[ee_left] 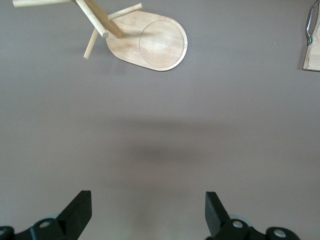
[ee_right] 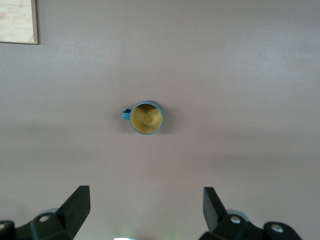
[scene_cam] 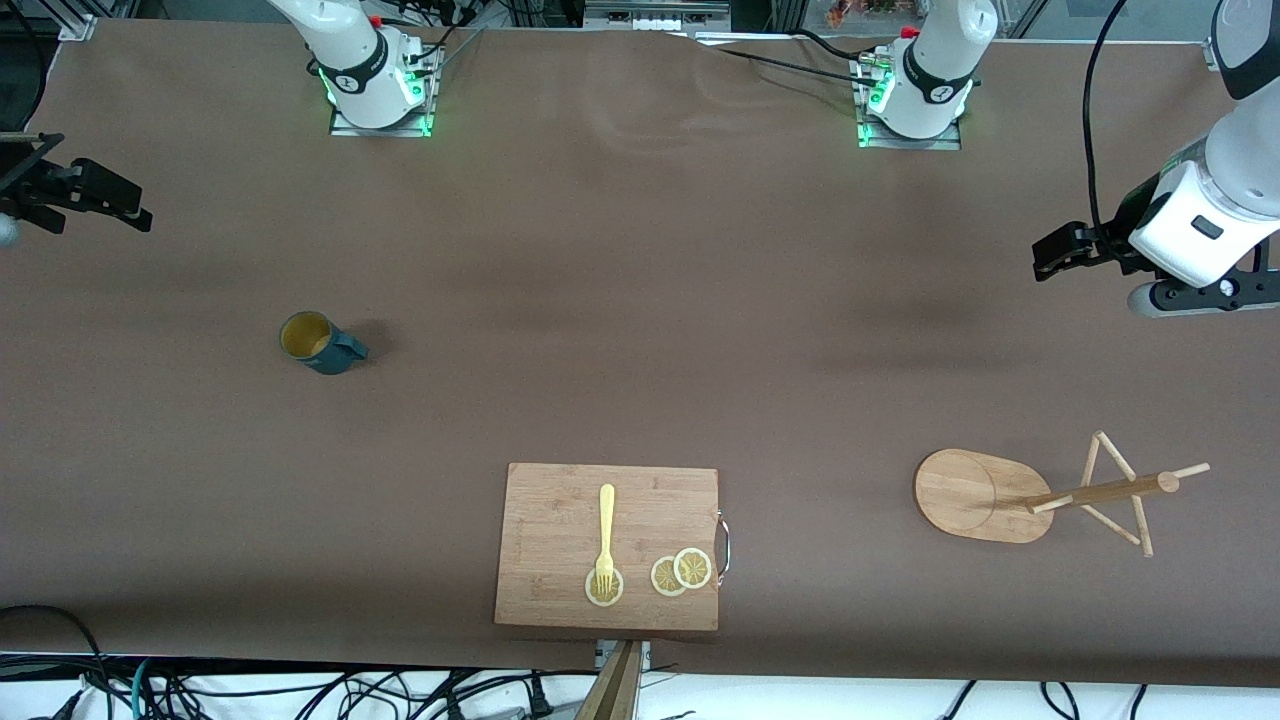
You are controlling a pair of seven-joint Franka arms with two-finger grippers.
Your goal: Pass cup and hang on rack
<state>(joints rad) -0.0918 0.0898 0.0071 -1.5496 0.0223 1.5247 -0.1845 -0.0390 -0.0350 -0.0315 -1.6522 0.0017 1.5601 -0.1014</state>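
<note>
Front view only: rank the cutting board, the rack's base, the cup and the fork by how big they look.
1. Cutting board, clearly largest.
2. Rack base.
3. Fork: longer than the cup is wide, but very thin.
4. Cup, most compact; its order with the fork is debatable.

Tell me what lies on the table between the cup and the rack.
In the front view, only bare brown table lies directly between the cup and the rack; the cutting board sits nearer the camera, just off that line.

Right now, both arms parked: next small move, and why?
Probably lower the right gripper toward the cup: it stands upright, untouched, at the right arm's end, and the fingers are open. The left gripper waits open near the rack.
</note>
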